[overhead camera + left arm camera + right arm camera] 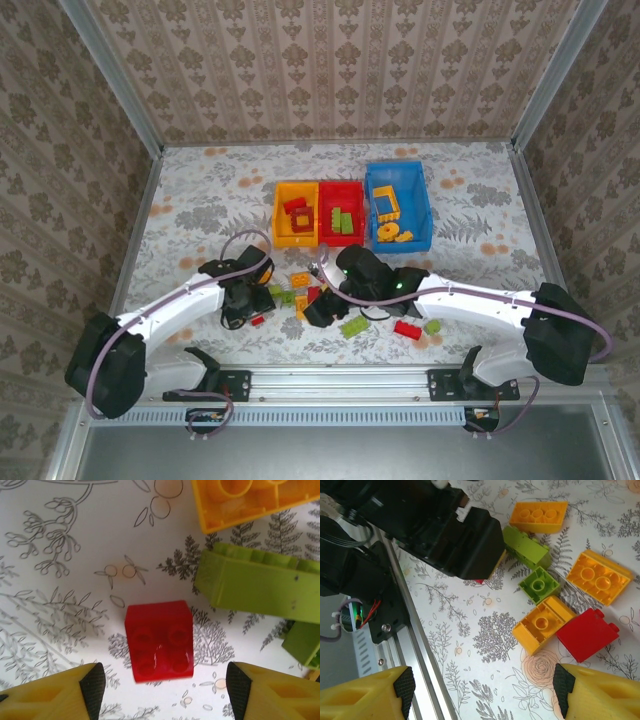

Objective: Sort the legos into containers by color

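A small red lego point(160, 640) lies studs-up on the tablecloth just ahead of my left gripper point(164, 690), which is open with nothing held. A green lego point(260, 585) and a yellow one point(250, 500) lie beyond it. My right gripper point(484, 690) is open beside the lego pile. To its left lie a yellow lego point(542, 624), a red one point(587, 634) and a small green one point(539, 584). From above, the left gripper point(243, 305) and the right gripper point(318, 305) flank the pile. The yellow-orange container point(279, 215), red container point(341, 186) and blue container point(425, 210) stand behind.
The left arm's black wrist point(445, 530) hangs close over the pile, left of the right gripper. The aluminium front rail point(415, 645) runs well beyond the right gripper's left finger. Loose legos point(353, 326) also lie under the right forearm. Patterned walls enclose the table.
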### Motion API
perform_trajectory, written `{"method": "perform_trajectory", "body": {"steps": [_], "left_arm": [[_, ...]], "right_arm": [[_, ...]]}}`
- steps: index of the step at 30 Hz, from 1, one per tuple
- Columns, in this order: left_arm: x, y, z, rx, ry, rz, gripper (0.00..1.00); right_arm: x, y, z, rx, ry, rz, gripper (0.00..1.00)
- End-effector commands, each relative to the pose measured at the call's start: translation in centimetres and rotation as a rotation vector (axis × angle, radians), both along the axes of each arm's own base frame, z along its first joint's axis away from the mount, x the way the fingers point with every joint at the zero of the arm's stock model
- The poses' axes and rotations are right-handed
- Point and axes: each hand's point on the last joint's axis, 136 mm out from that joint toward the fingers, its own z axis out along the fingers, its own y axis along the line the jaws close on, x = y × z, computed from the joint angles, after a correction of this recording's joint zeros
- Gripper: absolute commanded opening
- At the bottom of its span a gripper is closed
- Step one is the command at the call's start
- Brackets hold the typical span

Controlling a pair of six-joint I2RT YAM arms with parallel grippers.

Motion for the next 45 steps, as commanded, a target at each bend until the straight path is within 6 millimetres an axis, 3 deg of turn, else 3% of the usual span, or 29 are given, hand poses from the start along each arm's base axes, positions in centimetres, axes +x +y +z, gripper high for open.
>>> {"method": "perform_trajectory", "body": {"steps": [1,8,12,14,18,24,27,31,36,40,45], "left_arm": [[0.4,-1.0,-1.0,-0.049,0.004,-0.051,0.64],[-0.5,0.0,-2.2,0.013,0.07,-0.046,0.49],[-0.1,0.3,-1.5,0.023,0.028,-0.045,0.35],[0.6,0.2,-0.1,0.032,-0.026,-0.063,0.31],[2.8,-0.5,4.9,0.054,-0.142,-0.111,0.28],[8.0,-4.5,11.2,0.021,-0.243,-0.227,0.28],[11.2,-6.6,12.7,0.031,-0.271,-0.286,0.28],[15.7,-8.7,12.4,0.066,-0.253,-0.34,0.28],[19.7,-9.4,9.9,0.108,-0.199,-0.347,0.28],[21.7,-10.0,8.6,0.115,-0.18,-0.352,0.28],[22.5,-10.1,6.9,0.153,-0.137,-0.354,0.29]], "right_arm": [[0.5,1.2,2.1,0.051,-0.04,0.023,0.76],[0.9,1.0,1.9,0.046,-0.027,-0.016,0.76],[1.4,0.7,1.8,0.033,-0.032,-0.044,0.76],[1.9,0.3,1.9,0.026,-0.039,-0.07,0.76],[3.7,-1.1,3.4,0.044,-0.099,-0.164,0.76],[8.7,-4.4,7.1,0.147,-0.164,-0.405,0.81],[11.1,-5.6,8.3,0.16,-0.175,-0.48,0.81],[13.6,-6.1,9.1,0.167,-0.162,-0.543,0.81],[15.5,-4.6,9.4,0.194,-0.152,-0.532,0.8],[16.3,-3.4,10.3,0.232,-0.142,-0.524,0.8],[16.1,-2.6,10.8,0.243,-0.141,-0.49,0.79]]}}
